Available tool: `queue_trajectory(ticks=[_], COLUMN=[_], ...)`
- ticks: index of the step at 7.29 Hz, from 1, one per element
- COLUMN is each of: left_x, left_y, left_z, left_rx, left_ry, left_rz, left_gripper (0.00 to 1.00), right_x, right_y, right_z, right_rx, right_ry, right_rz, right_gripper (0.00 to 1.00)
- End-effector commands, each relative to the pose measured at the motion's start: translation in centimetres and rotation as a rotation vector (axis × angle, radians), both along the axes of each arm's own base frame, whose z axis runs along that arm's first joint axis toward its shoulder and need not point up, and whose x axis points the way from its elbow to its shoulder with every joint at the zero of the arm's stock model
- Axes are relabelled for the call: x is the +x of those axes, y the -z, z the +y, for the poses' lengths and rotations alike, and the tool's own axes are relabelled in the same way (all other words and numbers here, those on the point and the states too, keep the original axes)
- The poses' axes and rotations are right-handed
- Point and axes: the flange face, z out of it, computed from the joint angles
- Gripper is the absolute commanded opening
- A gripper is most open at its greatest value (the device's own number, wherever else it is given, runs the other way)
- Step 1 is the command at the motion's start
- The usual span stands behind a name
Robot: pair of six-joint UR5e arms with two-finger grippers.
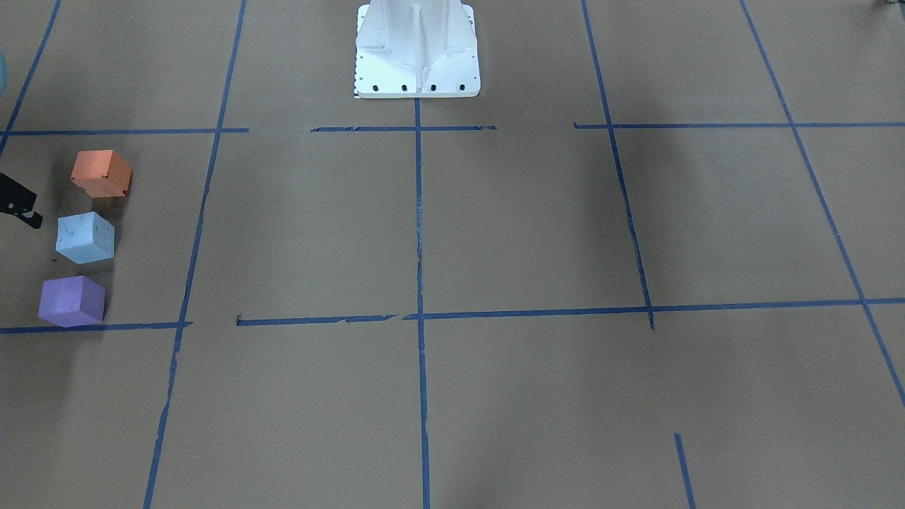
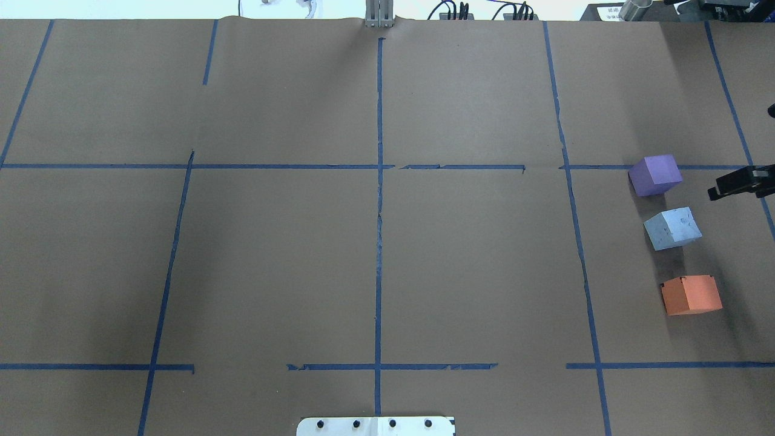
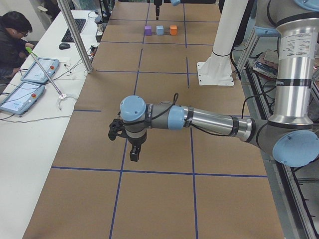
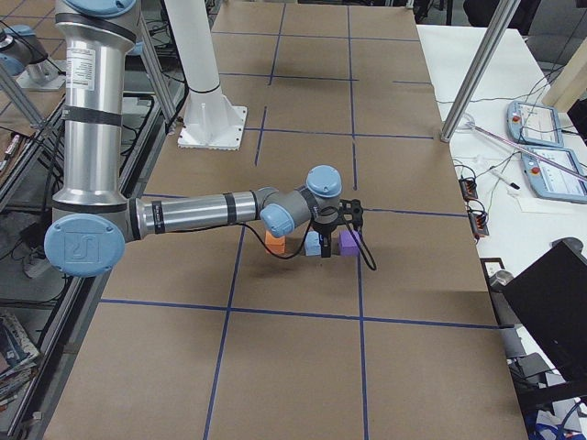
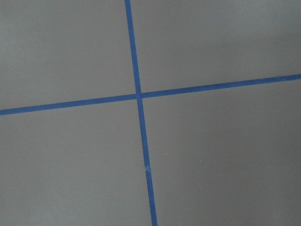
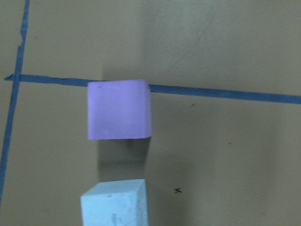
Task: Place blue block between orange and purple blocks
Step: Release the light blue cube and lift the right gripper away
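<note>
Three blocks stand in a row on the brown paper at the robot's right end of the table: orange [image 2: 691, 295], light blue [image 2: 672, 228] in the middle, and purple [image 2: 655, 174]. The same row shows in the front view as orange [image 1: 101, 173], blue [image 1: 85, 237] and purple [image 1: 72, 301]. My right gripper [image 2: 735, 183] hangs above and beside the row, apart from the blocks and holding nothing. Only part of it shows, so I cannot tell how its jaws stand. The right wrist view looks down on the purple block [image 6: 119, 109] and the blue block's top [image 6: 114, 203]. My left gripper [image 3: 134, 152] hovers over bare paper far from the blocks.
Blue tape lines [image 2: 379, 200] cross the paper in a grid. The white robot base [image 1: 417, 53] stands at the table's middle edge. An operator [image 3: 15, 35] sits at a side desk with tablets [image 3: 22, 97], and a metal pole [image 3: 77, 37] stands there.
</note>
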Motion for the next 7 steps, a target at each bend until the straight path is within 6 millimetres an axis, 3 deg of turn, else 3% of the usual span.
queue_trajectory(ticks=[1,3,5,6,7], left_x=[0.0,-0.1,-0.1,-0.1,0.0], left_y=[-0.1,-0.4,-0.8,-2.3,-2.6], left_z=[-0.1,-0.2,-0.1,1.1,1.4], left_rx=[0.025,0.028,0.016,-0.01,-0.007], left_ry=[-0.002,-0.002,0.0,-0.002,0.003], left_rz=[-0.005,-0.01,-0.011,-0.012,-0.009], left_gripper=[1.0,1.0,1.0,1.0,1.0], right_x=[8.9,14.9,15.5,15.4,15.4], right_y=[-2.3,-2.4,-4.7,-4.6,-4.5], right_z=[1.7,3.9,5.9,5.8,5.8], right_rx=[0.053,0.029,-0.046,-0.046,-0.045], right_ry=[0.046,0.106,0.109,0.106,0.107], right_rz=[0.057,0.091,0.1,0.097,0.094], right_gripper=[1.0,1.0,1.0,1.0,1.0])
